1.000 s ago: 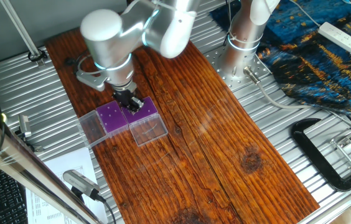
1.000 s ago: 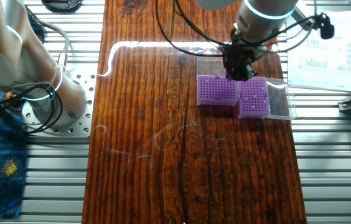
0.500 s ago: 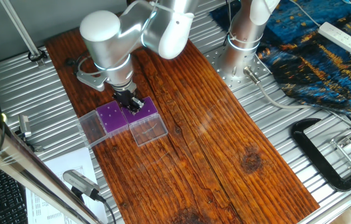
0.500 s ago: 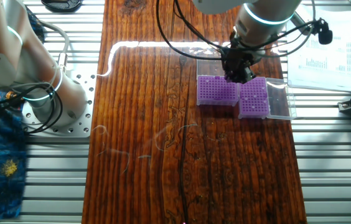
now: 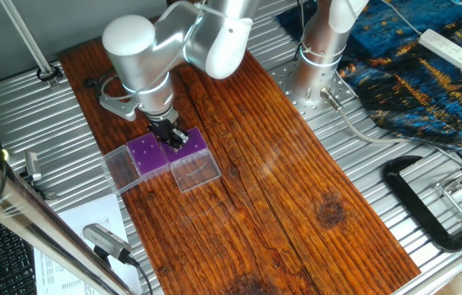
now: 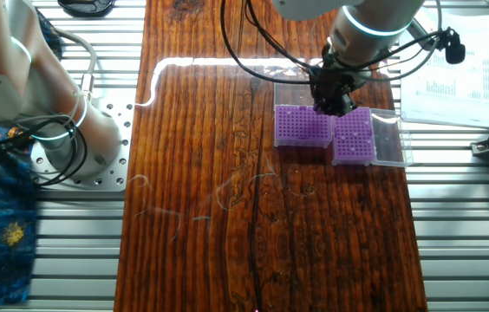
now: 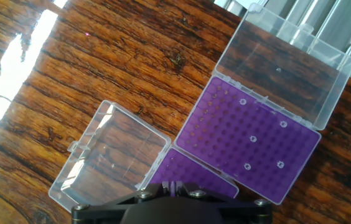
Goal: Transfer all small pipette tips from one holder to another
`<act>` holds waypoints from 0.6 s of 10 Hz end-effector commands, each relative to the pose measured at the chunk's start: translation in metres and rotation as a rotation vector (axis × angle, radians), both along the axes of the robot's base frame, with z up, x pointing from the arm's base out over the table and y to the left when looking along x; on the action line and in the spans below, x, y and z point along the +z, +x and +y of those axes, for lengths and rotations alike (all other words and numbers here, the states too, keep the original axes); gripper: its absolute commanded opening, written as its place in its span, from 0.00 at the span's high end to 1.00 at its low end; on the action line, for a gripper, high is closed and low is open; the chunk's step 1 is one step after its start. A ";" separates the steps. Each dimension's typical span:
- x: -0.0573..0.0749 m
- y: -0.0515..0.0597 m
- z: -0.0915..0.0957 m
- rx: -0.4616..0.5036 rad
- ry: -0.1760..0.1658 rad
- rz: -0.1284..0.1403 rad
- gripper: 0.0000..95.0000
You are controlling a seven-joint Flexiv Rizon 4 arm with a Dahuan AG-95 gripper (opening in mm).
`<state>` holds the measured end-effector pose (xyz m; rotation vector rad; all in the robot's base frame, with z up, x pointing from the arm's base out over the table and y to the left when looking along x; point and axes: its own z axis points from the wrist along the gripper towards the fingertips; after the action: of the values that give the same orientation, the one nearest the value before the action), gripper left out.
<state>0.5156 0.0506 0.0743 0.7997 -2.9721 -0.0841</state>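
Two purple-topped holders stand side by side with their clear lids open. In the hand view the far holder point(image 7: 250, 140) carries several small pipette tips point(image 7: 252, 139), seen as pale rings. The near holder point(image 7: 191, 174) lies right under my gripper point(image 7: 175, 186). The fingers stand close together with a thin pale sliver between them, which looks like one tip. In one fixed view the gripper point(image 5: 174, 138) hovers low over the right holder point(image 5: 194, 143), beside the left holder point(image 5: 147, 154). In the other fixed view the gripper point(image 6: 331, 106) is at the seam between the holders point(image 6: 303, 128).
The open clear lids point(image 7: 110, 158) point(image 7: 284, 59) lie flat on the wooden board point(image 5: 280, 180) beside the holders. A black clamp point(image 5: 428, 205) and a patterned cloth point(image 5: 428, 65) lie off the board to the right. Papers point(image 6: 453, 74) lie near the holders.
The arm has shifted very slightly down over the holders. The holders and lids have not moved.
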 end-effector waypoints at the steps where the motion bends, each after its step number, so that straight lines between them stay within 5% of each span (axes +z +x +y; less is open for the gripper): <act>1: 0.000 0.001 0.000 0.001 -0.001 0.000 1.00; 6: -0.002 0.001 0.000 -0.007 0.007 0.000 1.00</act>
<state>0.5162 0.0510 0.0728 0.7898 -2.9760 -0.0950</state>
